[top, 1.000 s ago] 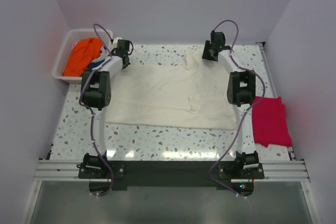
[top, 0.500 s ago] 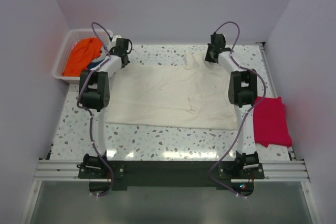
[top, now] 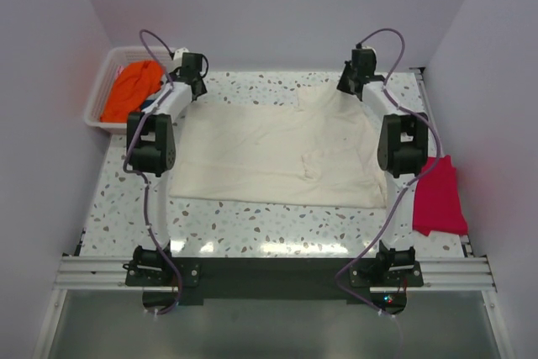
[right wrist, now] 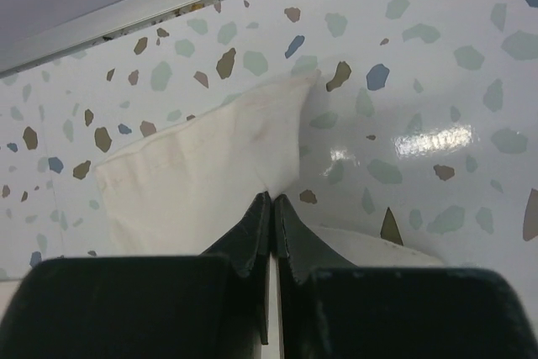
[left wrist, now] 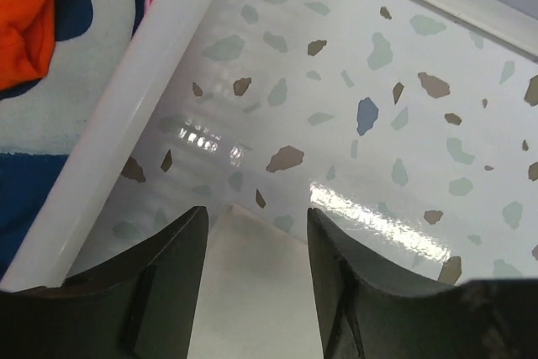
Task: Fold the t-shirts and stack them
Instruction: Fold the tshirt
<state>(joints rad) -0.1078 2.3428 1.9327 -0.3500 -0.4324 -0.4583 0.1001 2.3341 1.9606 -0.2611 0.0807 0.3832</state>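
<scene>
A: Biggest thing first?
B: Speckled tabletop (top: pixel 252 229), carrying everything. Then the cream t-shirt (top: pixel 277 153), spread flat across the middle, far edge up by both arms' tips. Looks laid out that way for folding, going by the task.

A: Other shirts?
B: Next in size, the red t-shirt (top: pixel 437 195), at the right edge of the tabletop beside the cream one, with the right arm (top: pixel 395 145) crossing between them in the top view. Reads as parked aside. Folded or not, cannot tell. Then the orange t-shirt (top: pixel 130 90), heaped in the white basket (top: pixel 95 94) at far left, with a blue t-shirt (left wrist: pixel 25 208) beneath. Probably waiting their turn.

A: And the right claw (right wrist: pixel 271 208)?
B: Closed tight, fingers together, pinching the cream shirt's far right corner, with the cloth drawn up into a peak at the tips. Makes sense as a hold for lifting or dragging that edge over.

A: And the left claw (left wrist: pixel 255 224)?
B: Spread well apart, clamping nothing. Hangs over the cream shirt's far left corner, just beside the basket rim, with a corner of cloth showing between the fingers. Touching the cloth or not, cannot tell. Likely lined up for a matching pinch.

A: Risk?
B: One-sided pull and a skewed fold, with the left corner ungripped.
</scene>
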